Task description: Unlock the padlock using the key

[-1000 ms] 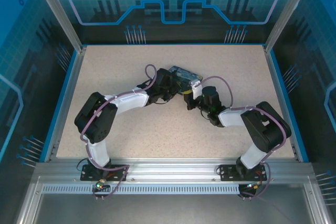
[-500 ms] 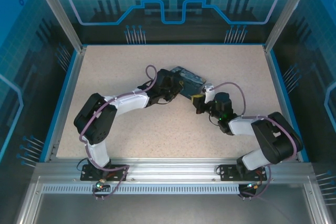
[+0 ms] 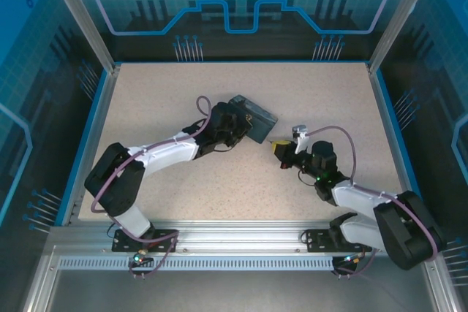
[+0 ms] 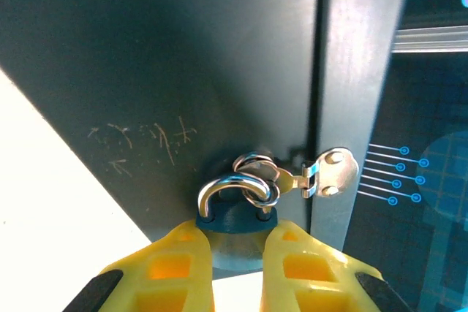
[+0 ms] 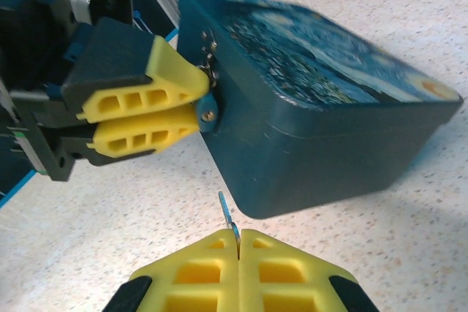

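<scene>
My left hand (image 4: 238,250) clamping the small bluish silver-shackled padlock (image 4: 232,224), my right hand (image 5: 238,242) pinching the thin dark metal key (image 5: 228,214)

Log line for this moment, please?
left gripper: shut on padlock at box | right gripper: shut on key, short of padlock | padlock: closed

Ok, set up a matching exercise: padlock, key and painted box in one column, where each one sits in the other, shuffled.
Things:
1. padlock
2. key
3. painted box

Places:
A. pinched in the shut right pincer, tip sticking out
B. hanging tilted from the padlock
C. gripped by the left pincer, at the box's hasp

Pairs: 1-C, 2-A, 3-B
</scene>
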`<state>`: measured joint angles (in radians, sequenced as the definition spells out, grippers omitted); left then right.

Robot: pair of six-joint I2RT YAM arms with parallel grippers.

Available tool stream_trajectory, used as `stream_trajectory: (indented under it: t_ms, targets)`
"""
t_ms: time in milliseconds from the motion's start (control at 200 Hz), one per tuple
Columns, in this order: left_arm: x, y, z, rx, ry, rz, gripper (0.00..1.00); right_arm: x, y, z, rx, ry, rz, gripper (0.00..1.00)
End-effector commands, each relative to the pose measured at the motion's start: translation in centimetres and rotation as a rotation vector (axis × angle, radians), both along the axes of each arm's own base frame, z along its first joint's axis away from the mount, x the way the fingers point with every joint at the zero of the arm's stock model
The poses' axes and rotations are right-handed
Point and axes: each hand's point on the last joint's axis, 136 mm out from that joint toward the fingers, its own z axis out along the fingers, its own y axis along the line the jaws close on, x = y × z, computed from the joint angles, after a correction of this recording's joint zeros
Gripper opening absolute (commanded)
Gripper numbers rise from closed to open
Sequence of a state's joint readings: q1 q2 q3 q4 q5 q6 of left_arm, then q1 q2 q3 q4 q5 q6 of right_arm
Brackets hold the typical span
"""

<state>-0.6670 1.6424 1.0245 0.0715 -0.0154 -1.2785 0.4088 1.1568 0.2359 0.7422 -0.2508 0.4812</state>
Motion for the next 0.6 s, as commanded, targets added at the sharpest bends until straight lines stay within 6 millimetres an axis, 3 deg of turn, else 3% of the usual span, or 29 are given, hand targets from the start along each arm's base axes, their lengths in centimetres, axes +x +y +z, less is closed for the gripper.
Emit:
stream_trajectory:
  t_ms: [0, 325, 595]
  targets:
    - [-0.8, 0.1, 2.0, -0.04, -0.034, 0.023, 0.11, -1.6, 0.6, -0.8, 0.027, 0.064, 0.017, 0.0]
    - [-3.9, -0.2, 1.7, -0.064, -0.007, 0.027, 0.11, -3.3, 1.6, -1.5, 0.012, 0.105, 0.051, 0.0]
    - [-4.3, -1.4, 1.6, -0.093, -0.001, 0.015, 0.12, -3.6, 2.2, -1.5, 0.005, 0.111, 0.077, 0.0]
